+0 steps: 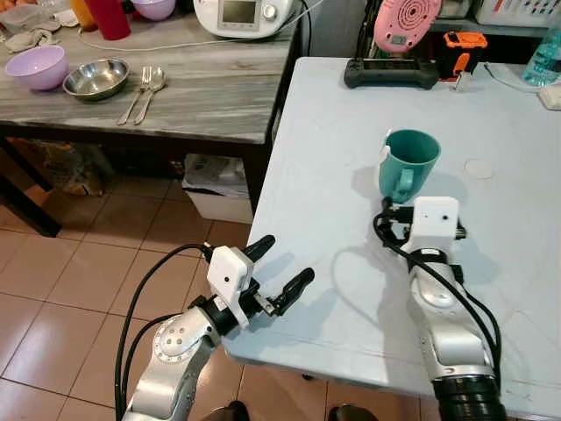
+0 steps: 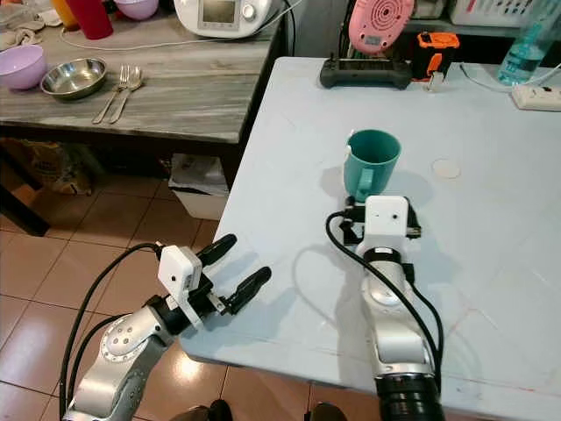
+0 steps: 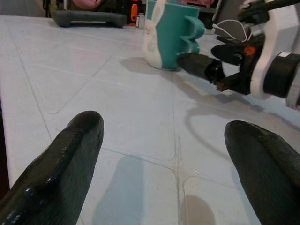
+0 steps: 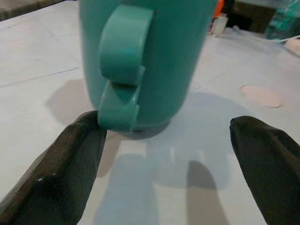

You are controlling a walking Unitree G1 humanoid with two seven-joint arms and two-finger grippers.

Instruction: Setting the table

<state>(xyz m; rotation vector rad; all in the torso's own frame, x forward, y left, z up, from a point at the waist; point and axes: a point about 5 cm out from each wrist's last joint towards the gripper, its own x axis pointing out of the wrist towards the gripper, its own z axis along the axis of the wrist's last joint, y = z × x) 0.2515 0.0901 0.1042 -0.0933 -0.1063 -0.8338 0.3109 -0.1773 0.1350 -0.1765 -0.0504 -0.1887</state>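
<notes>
My right tool (image 4: pixel 164 164) sits low on the white surface (image 1: pixel 333 289) with its fingers spread wide, holding nothing; one fingertip (image 4: pixel 77 140) is right at the foot of the teal mug's (image 1: pixel 409 162) handle. The mug stands upright just ahead of it, handle facing the tool. My left tool (image 1: pixel 280 267) hovers at the surface's near-left edge, fingers also well apart and empty. Farther left, on the wooden surface (image 1: pixel 202 96), I see a steel bowl (image 1: pixel 95 78), a purple bowl (image 1: pixel 35 67), and a fork and spoon (image 1: pixel 145 92) side by side.
</notes>
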